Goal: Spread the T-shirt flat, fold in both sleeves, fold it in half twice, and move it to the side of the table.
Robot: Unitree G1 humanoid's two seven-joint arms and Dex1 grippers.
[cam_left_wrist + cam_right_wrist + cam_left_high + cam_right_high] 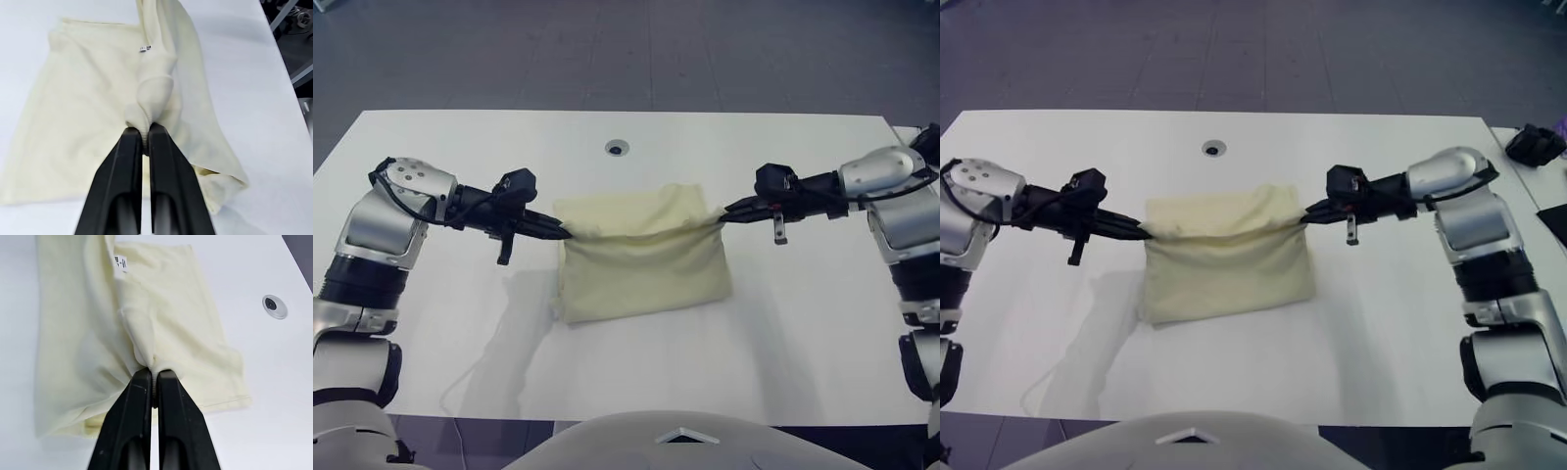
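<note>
At the table (803,157) centre, we clamp the left gripper (560,233) at nine o'clock and right gripper (726,211) at three tight on the T-shirt (646,274), its raised edge taut, likely for folding.

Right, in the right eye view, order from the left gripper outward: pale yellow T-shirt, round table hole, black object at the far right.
1. Pale yellow T-shirt, gripped by the left gripper.
2. Round table hole, near the far edge.
3. Black object, far right.

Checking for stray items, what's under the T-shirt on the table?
Bare table shows all around the T-shirt. Its folded layers rest on the surface and cover whatever lies beneath them.
</note>
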